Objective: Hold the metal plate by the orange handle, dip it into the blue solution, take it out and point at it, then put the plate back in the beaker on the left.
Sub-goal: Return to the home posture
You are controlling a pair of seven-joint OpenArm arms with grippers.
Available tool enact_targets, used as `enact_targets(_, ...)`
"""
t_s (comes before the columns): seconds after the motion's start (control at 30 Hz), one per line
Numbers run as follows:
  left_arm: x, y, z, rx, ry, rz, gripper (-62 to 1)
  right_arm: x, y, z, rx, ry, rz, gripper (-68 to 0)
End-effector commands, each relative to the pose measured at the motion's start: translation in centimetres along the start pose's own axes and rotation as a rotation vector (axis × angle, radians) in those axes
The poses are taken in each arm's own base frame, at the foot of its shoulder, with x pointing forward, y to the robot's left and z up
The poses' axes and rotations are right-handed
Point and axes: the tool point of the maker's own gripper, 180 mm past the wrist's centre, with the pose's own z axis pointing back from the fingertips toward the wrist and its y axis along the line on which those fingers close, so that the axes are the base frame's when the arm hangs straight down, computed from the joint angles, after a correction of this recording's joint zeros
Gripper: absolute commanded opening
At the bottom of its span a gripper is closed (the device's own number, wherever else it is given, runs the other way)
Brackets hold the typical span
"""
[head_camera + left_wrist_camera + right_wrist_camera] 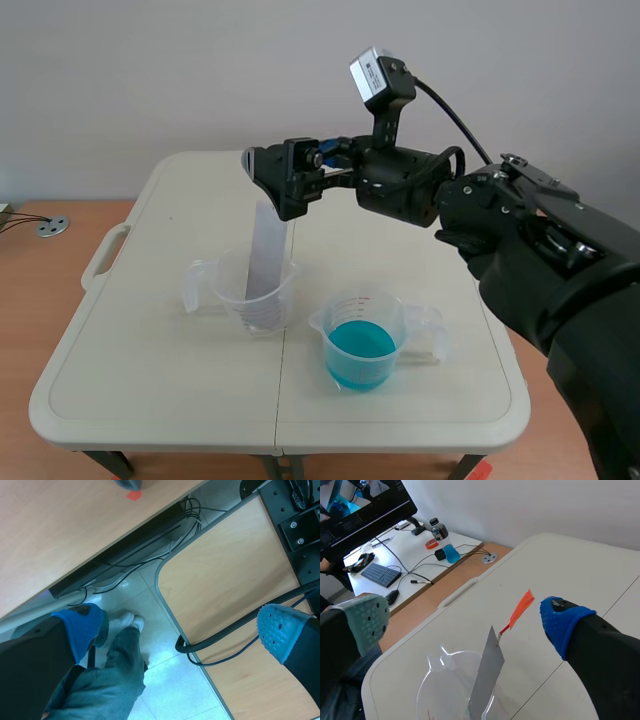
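Scene view, centre-left: metal plate (267, 250) stands tilted in clear left beaker (255, 300). Beaker of blue solution (361, 345) sits lower centre, apart from it. Right gripper (272, 182) hangs over plate top and hides orange handle there. Right wrist view alone shows orange handle (521, 609) between wide-spread fingers, no contact seen. Left gripper (180, 630) appears only in own view: jaws apart, empty, above floor.

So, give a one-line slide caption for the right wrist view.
Open pincer by the orange handle of the plate, which leans in the beaker.
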Motion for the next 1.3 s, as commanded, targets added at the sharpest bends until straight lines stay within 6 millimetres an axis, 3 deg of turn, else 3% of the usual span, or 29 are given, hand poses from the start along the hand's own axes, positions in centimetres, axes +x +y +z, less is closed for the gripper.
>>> enact_targets(0.0,0.3,-0.1,0.0,-0.003,-0.011,0.003,1.4,1.8,0.0,-0.4,0.012,-0.034,0.029,-1.1)
enact_targets(0.23,0.3,-0.1,0.0,-0.003,-0.014,0.003,1.4,1.5,-1.4,1.1,-0.028,0.013,0.096,-1.1)
enact_targets(0.37,2.0,1.0,-0.5,0.025,-0.064,-0.004,1.4,1.7,-2.5,2.6,-0.074,0.026,0.137,-1.2)
enact_targets(0.53,6.6,3.2,-1.3,0.082,-0.186,-0.026,1.4,1.7,-3.0,4.8,-0.130,0.035,0.187,-1.2)
enact_targets(0.77,13.2,5.9,-1.3,0.156,-0.359,-0.061,1.4,0.3,-2.1,7.6,-0.177,0.085,0.268,-1.2)
enact_targets(1.0,18.7,7.9,-0.2,0.215,-0.521,-0.083,1.4,0.2,-0.3,10.0,-0.199,0.090,0.307,-1.2)
enact_targets(1.27,23.7,8.6,1.6,0.207,-0.702,-0.102,1.4,-0.2,0.9,12.8,-0.238,0.105,0.325,-1.2)
